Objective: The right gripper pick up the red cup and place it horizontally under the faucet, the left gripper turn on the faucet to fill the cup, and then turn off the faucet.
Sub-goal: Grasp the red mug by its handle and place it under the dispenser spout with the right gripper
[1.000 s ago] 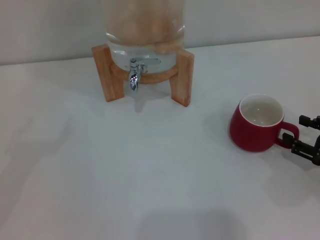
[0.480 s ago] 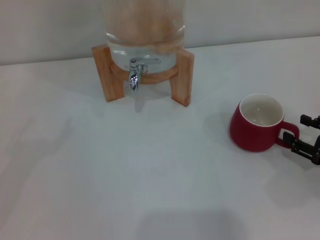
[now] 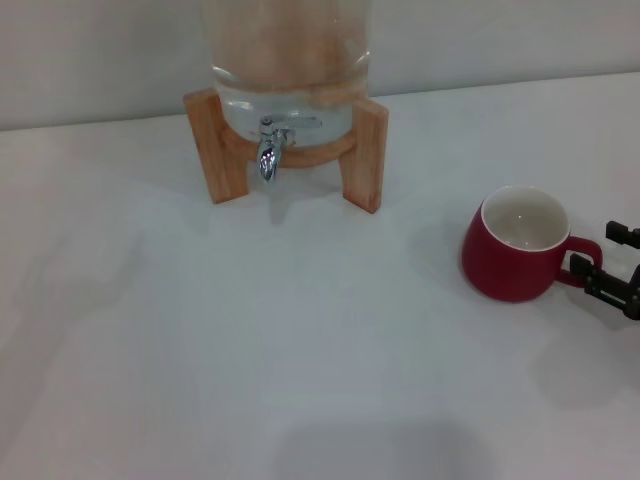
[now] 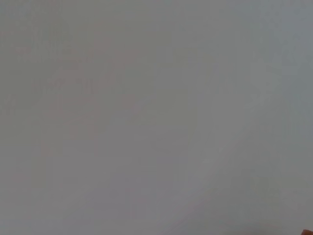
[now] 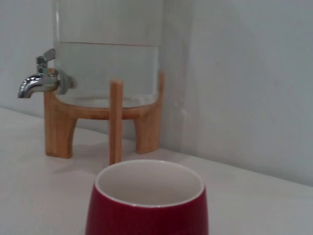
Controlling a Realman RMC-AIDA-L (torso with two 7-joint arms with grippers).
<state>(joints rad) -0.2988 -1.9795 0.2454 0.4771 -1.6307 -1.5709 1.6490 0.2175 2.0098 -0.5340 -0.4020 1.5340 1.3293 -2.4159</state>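
Note:
The red cup (image 3: 512,258) stands upright on the white table at the right, cream inside, its loop handle pointing right. It fills the lower part of the right wrist view (image 5: 146,210). My right gripper (image 3: 612,262) is at the right edge, open, with one black finger on each side of the handle. The chrome faucet (image 3: 268,150) sits on the glass dispenser (image 3: 285,60) in its wooden stand (image 3: 365,150) at the back, far left of the cup. The faucet also shows in the right wrist view (image 5: 36,81). My left gripper is out of view.
The white table (image 3: 250,330) spreads between the stand and the cup. A pale wall runs behind the dispenser. The left wrist view shows only a blank pale surface.
The right gripper has moved a little, still open around the handle, and the cup has shifted slightly to the right.

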